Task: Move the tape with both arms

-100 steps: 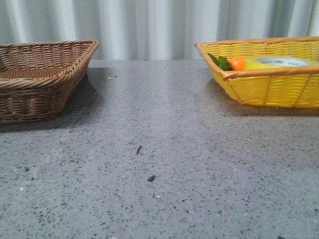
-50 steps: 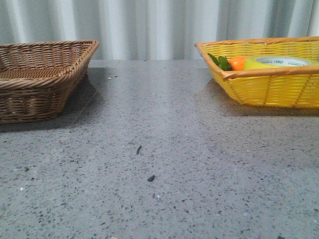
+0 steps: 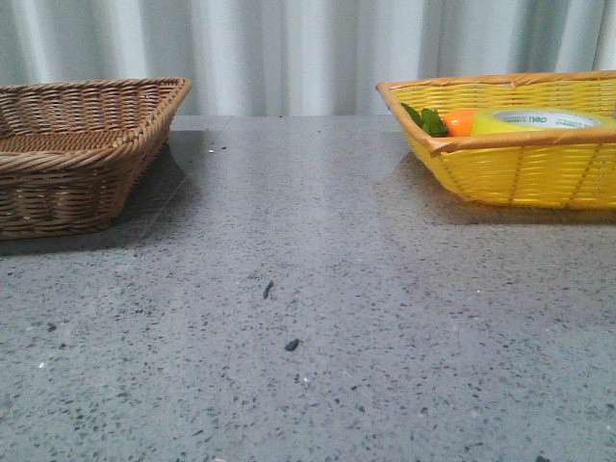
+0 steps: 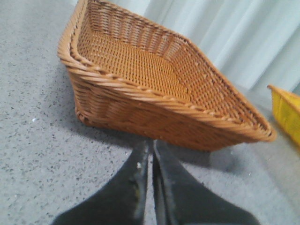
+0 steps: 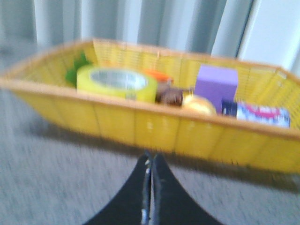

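Note:
The yellow tape roll (image 3: 539,121) lies flat in the yellow basket (image 3: 510,173) at the back right, its white core with green print facing up. It also shows in the right wrist view (image 5: 117,83), at the basket's left end. My right gripper (image 5: 151,157) is shut and empty, above the table just in front of the yellow basket's near wall. My left gripper (image 4: 151,143) is shut and empty, above the table just in front of the brown wicker basket (image 4: 154,93). Neither arm shows in the front view.
The brown wicker basket (image 3: 77,154) stands at the back left with nothing in it. The yellow basket (image 5: 154,129) also holds an orange carrot with green leaves (image 3: 452,121), a purple block (image 5: 215,84), a gold ball (image 5: 199,104) and a printed can (image 5: 262,115). Grey speckled table (image 3: 308,318).
The front view has not changed: the baskets and the tape stay where they were. The right wrist view is blurred with motion.

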Controlling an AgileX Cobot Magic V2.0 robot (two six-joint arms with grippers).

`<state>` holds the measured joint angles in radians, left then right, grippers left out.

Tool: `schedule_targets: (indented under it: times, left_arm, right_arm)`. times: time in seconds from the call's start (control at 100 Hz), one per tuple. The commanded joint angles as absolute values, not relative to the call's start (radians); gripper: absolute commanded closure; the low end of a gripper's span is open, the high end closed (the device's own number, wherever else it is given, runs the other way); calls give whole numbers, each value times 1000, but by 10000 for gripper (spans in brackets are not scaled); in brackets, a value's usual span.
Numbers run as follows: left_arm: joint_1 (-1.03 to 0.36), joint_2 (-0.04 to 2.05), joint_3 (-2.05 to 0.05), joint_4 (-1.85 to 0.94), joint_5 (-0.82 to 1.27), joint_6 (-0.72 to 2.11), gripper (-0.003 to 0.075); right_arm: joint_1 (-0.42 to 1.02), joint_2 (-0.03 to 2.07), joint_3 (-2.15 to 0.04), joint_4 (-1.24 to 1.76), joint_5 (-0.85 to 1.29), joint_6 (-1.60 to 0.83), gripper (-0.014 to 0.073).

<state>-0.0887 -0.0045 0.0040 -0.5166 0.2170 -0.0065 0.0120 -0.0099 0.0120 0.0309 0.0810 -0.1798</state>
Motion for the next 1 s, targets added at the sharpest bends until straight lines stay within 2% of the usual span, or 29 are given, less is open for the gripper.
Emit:
schedule_targets:
  times: [0.0, 0.16, 0.42, 0.99]
  left_arm:
    - [-87, -33, 12, -581, 105, -6, 741]
    - [-87, -33, 12, -742, 79, -6, 741]
    - [-87, -33, 12, -742, 80, -6, 741]
    - [-87, -33, 12, -742, 96, -6, 741]
  right_arm:
    - [5, -27, 32, 136, -86, -178, 656]
    - [5, -27, 32, 338, -70, -178, 656]
    - [5, -27, 32, 565, -52, -178, 656]
    - [5, -27, 32, 572, -52, -178, 656]
